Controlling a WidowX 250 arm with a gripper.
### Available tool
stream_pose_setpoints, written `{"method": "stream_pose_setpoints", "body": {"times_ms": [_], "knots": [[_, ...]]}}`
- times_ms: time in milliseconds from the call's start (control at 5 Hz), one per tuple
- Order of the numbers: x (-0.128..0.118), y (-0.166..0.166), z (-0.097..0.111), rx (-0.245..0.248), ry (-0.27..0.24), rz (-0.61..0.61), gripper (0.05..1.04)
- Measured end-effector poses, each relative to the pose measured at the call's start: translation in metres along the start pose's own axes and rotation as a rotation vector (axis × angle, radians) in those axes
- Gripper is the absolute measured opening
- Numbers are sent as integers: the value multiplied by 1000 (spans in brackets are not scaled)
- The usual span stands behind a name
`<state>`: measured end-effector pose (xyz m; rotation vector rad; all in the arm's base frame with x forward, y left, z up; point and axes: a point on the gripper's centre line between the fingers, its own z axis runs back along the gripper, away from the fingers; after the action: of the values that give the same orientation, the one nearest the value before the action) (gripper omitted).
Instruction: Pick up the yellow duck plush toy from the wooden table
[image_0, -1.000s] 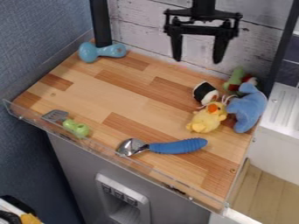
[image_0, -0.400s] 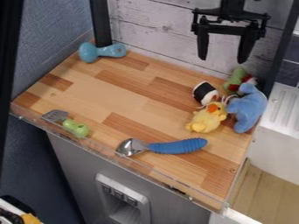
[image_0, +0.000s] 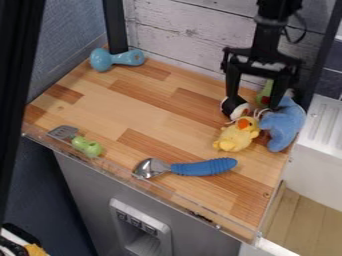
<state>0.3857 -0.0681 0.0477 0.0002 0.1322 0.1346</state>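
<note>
I have my jaws wide apart and holding nothing; my gripper (image_0: 253, 101) hangs over the cluster of soft toys at the right rear of the worktop (image_0: 150, 107). One tip overlaps the black-and-white toy (image_0: 241, 112), the other the edge of the blue plush (image_0: 286, 125); I can't tell whether I touch either. Being spread over such a crowd, I could press a tip into one, shove the yellow duck (image_0: 234, 138), or snag the pale strings (image_0: 259, 113).
</note>
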Motion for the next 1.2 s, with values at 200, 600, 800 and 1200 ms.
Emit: {"method": "stream_pose_setpoints", "body": {"times_ms": [200,600,800,1200], "knots": [[2,-1,-16,-8,-4,27,1000],[2,-4,-31,-27,-7,197,999],[0,-3,-37,-29,-5,241,996],[2,-4,-40,-25,0,179,668]]}}
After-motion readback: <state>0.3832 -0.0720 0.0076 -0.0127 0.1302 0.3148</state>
